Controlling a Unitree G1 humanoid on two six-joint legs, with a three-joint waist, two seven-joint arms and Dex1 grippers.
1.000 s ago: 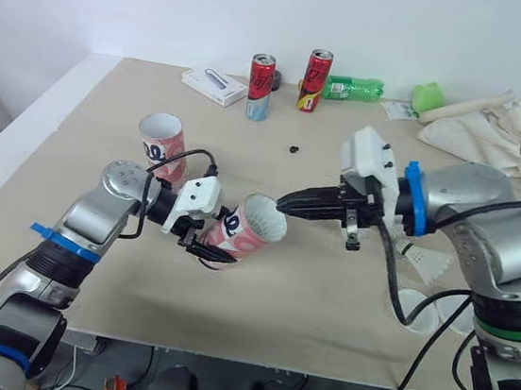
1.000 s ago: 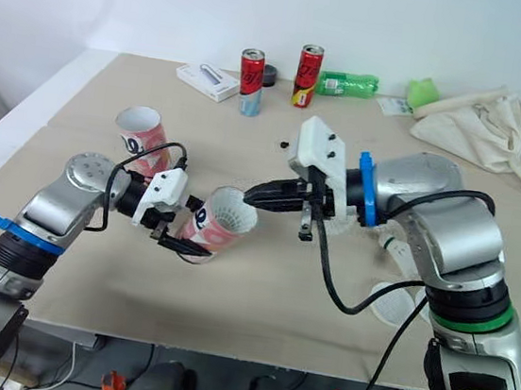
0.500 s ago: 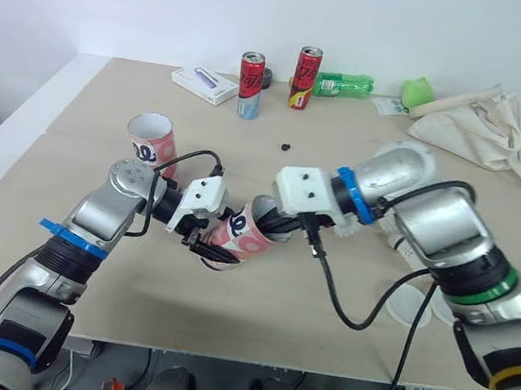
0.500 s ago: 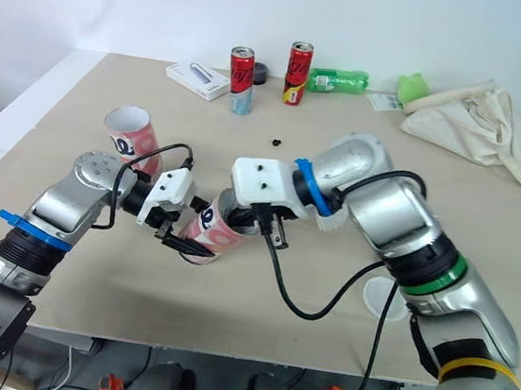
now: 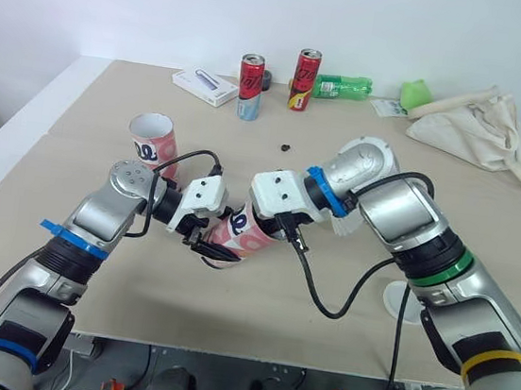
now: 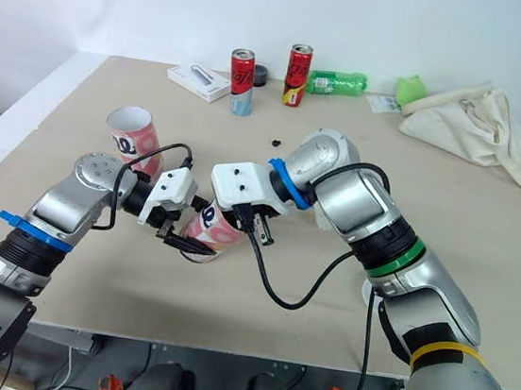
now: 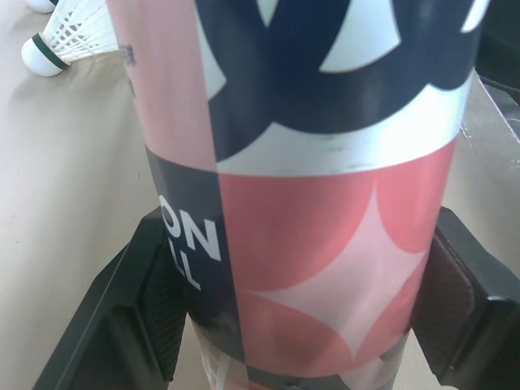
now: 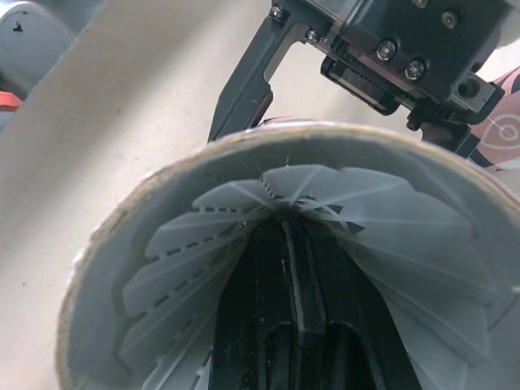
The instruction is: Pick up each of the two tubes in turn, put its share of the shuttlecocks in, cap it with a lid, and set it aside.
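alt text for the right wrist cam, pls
Looking straight into the open mouth of the tube, where the right tool, its black fingers shut, reaches inside the white feather skirt of a shuttlecock. Behind the tube, the left tool clamps it above the beige table.

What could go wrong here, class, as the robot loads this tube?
1. The right gripper sits among the feathers of the shuttlecock, inside the tube: pushing deeper may crush them; pulling back may drag it out.
2. The left gripper holds that tube tilted, so the push could twist it loose.
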